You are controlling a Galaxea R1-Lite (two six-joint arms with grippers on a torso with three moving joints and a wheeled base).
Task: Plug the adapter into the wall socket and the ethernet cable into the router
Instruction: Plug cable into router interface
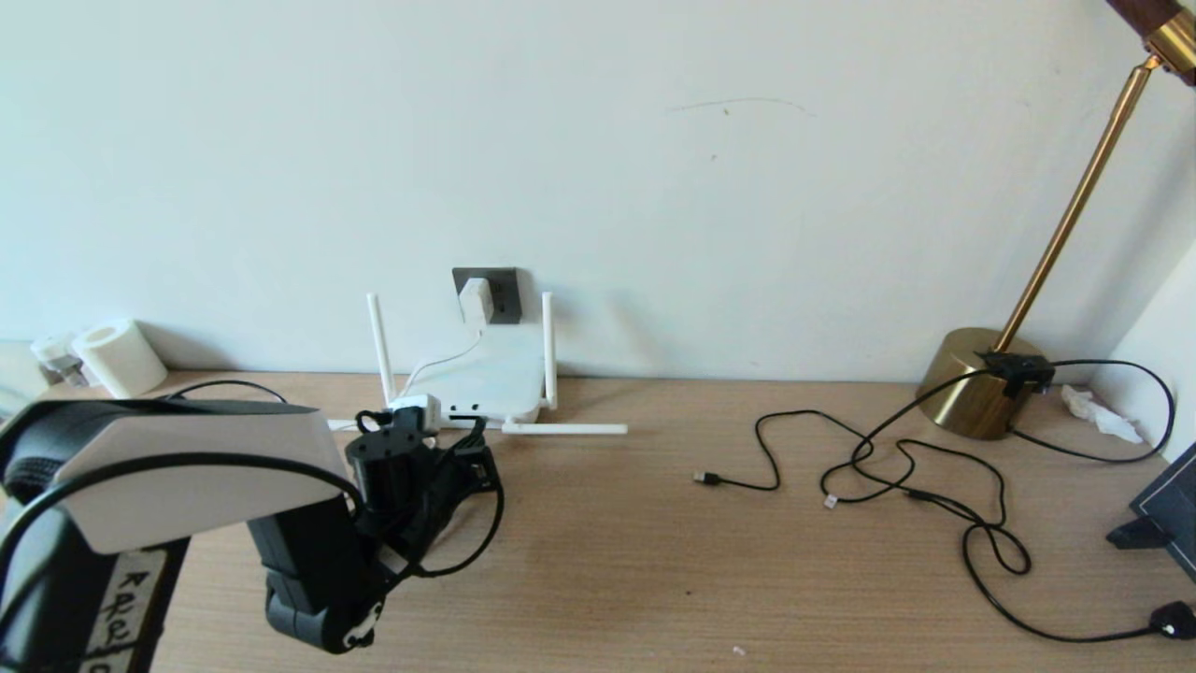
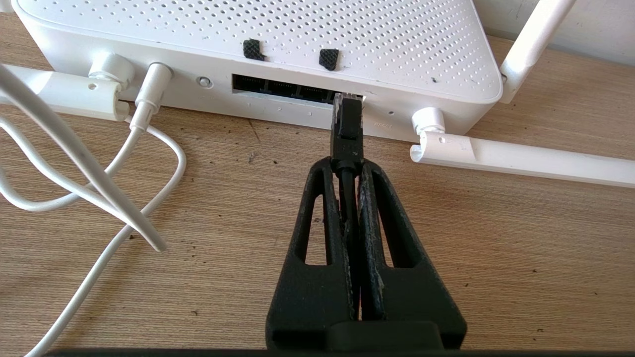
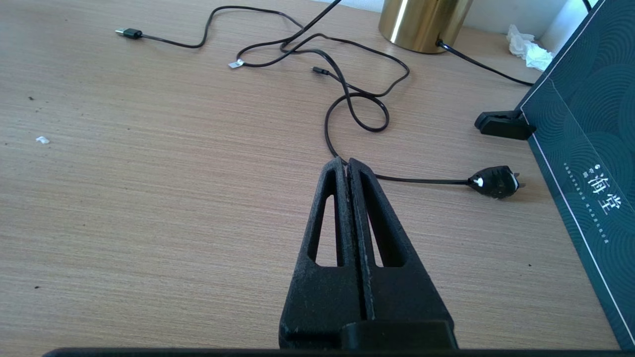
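Note:
The white adapter sits in the dark grey wall socket, and its thin white cord runs into the router's front. The flat white router lies against the wall, two antennas upright and two flat on the table. My left gripper is shut on the black ethernet cable just behind its plug. The plug's clear tip is at the mouth of the rightmost dark port; how deep it sits I cannot tell. The cable loops back beside my left arm. My right gripper hovers shut and empty over the table, outside the head view.
Thin black USB cables sprawl across the right of the wooden table. A brass lamp base stands at the back right, with a dark box and a black power plug near it. A white paper roll stands at the far left.

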